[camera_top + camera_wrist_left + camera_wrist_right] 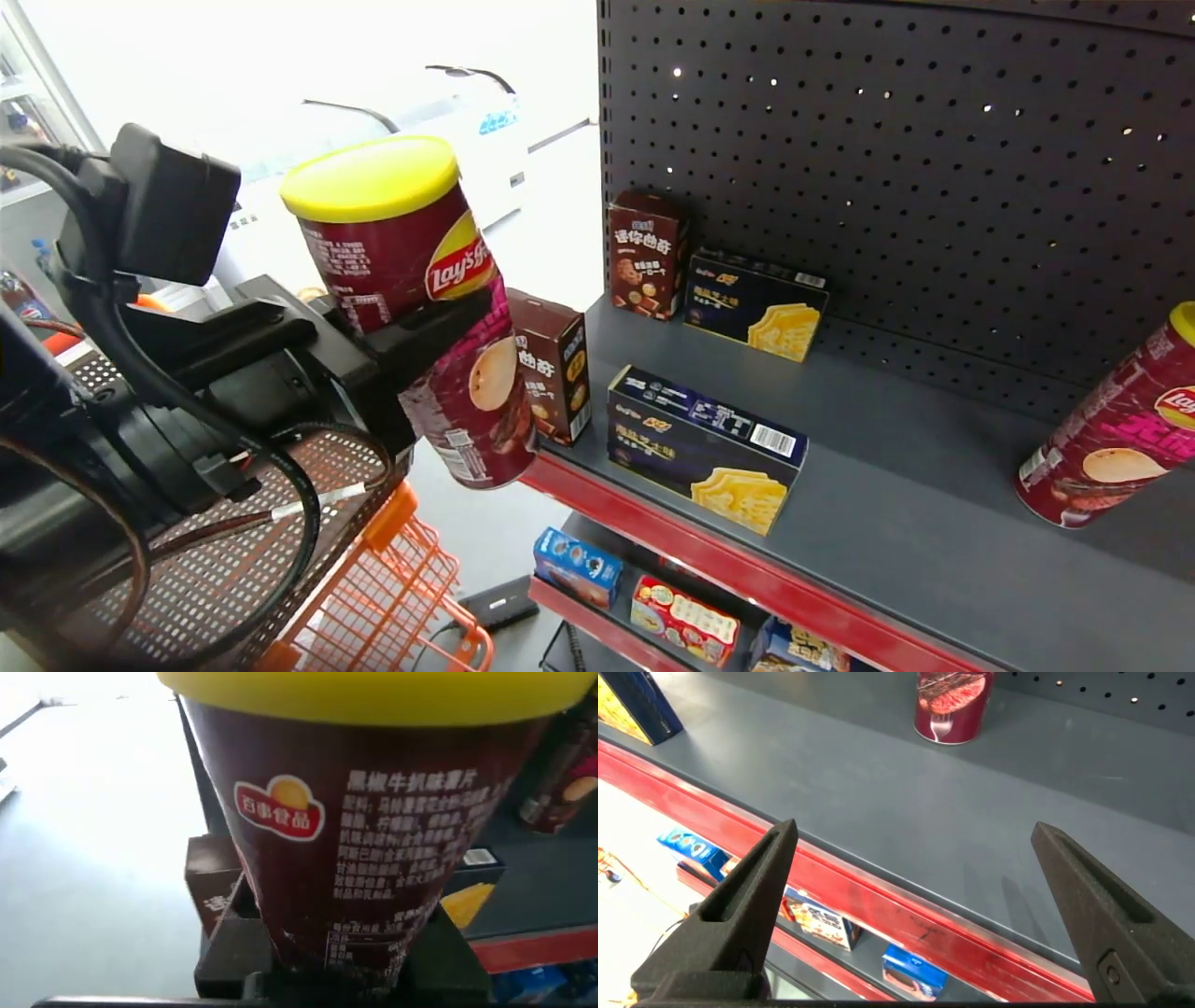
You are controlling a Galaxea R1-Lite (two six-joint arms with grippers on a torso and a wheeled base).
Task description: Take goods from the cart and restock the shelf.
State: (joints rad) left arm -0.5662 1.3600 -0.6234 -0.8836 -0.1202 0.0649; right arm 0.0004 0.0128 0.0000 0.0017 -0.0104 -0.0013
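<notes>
Chip cans: we count two.
Held can (397, 252): lid up, slightly tilted, just off the left end of the shelf (887, 495), above the orange cart (392, 597).
Left end effector (341, 966): pinching the held can's middle.
Second can (1111, 429): on the shelf, far right, upright.
Right end effector (915, 915): fingers spread wide, nothing between them, over the shelf's red front edge.
Brown boxes: we count two, upright; near brown box (555, 378) at the left end, far brown box (646, 254) by the pegboard.
Blue boxes: we count two; front blue box (705, 448), back blue box (756, 303).
</notes>
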